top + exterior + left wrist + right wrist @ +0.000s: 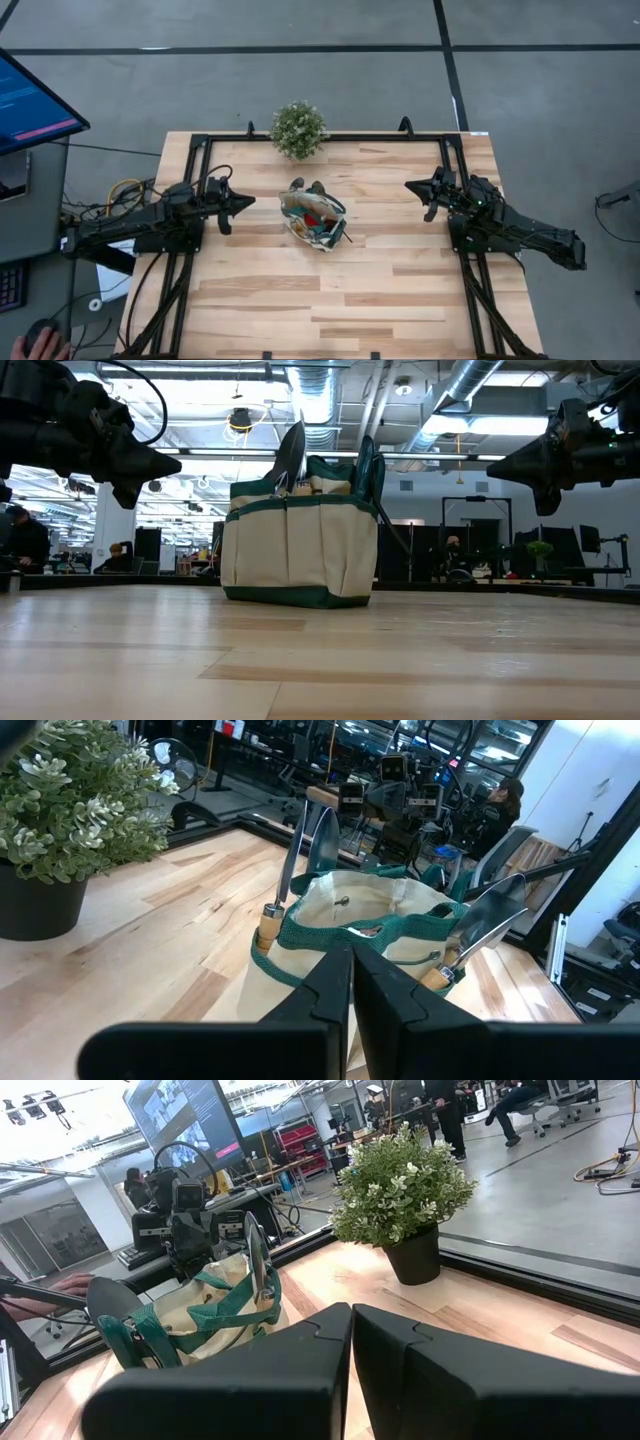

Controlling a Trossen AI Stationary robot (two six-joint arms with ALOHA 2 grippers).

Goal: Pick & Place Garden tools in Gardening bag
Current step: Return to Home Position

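Finds the gardening bag (pixel 314 220) upright at the middle of the table (pixel 400 300), near the potted plant (pixel 298 129), with trowel blades (pixel 322 835) standing above its rim. Notes the left gripper (pixel 245 201) and right gripper (pixel 412 186) raised on either side, well apart from the bag — jaws of both pressed together, holding nothing. Judges the risk small: could snag a protruding blade and tip the bag — through any inward swing during retraction.
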